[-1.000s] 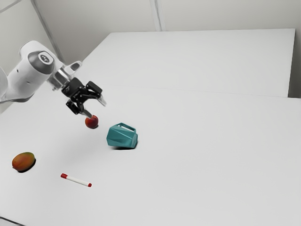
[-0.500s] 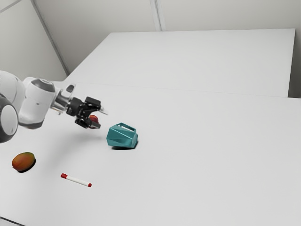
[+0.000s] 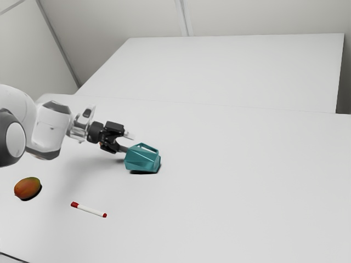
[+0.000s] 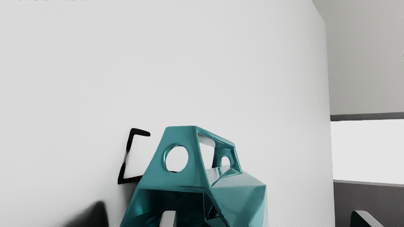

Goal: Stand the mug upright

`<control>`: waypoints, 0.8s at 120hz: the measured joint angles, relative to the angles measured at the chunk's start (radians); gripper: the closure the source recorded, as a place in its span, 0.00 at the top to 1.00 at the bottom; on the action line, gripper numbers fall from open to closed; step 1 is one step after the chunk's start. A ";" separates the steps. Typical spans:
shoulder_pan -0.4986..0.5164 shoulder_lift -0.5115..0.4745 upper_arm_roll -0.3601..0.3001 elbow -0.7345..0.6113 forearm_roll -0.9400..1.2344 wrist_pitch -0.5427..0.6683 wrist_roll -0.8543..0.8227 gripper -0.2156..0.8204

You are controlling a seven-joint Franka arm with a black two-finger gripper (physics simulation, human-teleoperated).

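Exterior view: the hand (image 3: 128,142) has just moved in from the upper left to the teal mug (image 3: 142,160), which lies on its side on the counter (image 3: 247,192), left of the frame's centre; the fingers (image 4: 169,219) stand wide, one seemingly at the open mouth (image 4: 180,201), so gripping the wall before tipping it up looks close

The table (image 3: 247,186), plain white, bears the mug (image 3: 142,159) on its side with its handle up, a marker (image 3: 90,210) nearer the camera than the mug, and a mango (image 3: 27,188) well apart from the mug, toward the exterior view's left.
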 joint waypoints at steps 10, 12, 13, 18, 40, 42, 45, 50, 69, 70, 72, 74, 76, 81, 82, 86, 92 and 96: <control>0.000 0.001 -0.014 -0.012 -0.011 0.000 0.027 0.79; 0.000 0.001 -0.016 -0.013 -0.013 0.001 0.031 0.79; 0.000 0.001 -0.017 -0.013 -0.014 0.001 0.033 0.79; 0.000 0.001 -0.028 -0.014 -0.021 0.001 0.041 0.79; -0.001 0.001 -0.045 -0.037 -0.046 0.007 0.064 0.78; -0.001 0.001 -0.046 -0.038 -0.048 0.008 0.065 0.77; -0.001 0.000 -0.047 -0.039 -0.050 0.010 0.068 0.74; -0.001 0.000 -0.048 -0.040 -0.054 0.013 0.071 0.65; -0.001 -0.001 -0.049 -0.044 -0.069 0.018 0.078 0.30; -0.001 -0.001 -0.049 -0.044 -0.069 0.018 0.079 0.28; -0.001 -0.001 -0.049 -0.044 -0.071 0.019 0.079 0.26; -0.001 -0.002 -0.049 -0.044 -0.072 0.019 0.079 0.24; -0.001 -0.002 -0.049 -0.044 -0.073 0.019 0.079 0.22; -0.001 -0.003 -0.052 -0.044 -0.075 0.019 0.079 0.18; -0.001 -0.003 -0.053 -0.044 -0.075 0.019 0.079 0.17; -0.001 -0.004 -0.054 -0.044 -0.076 0.019 0.079 0.15; 0.000 -0.005 -0.055 -0.044 -0.077 0.019 0.079 0.12; -0.001 -0.006 -0.055 -0.044 -0.077 0.019 0.079 0.11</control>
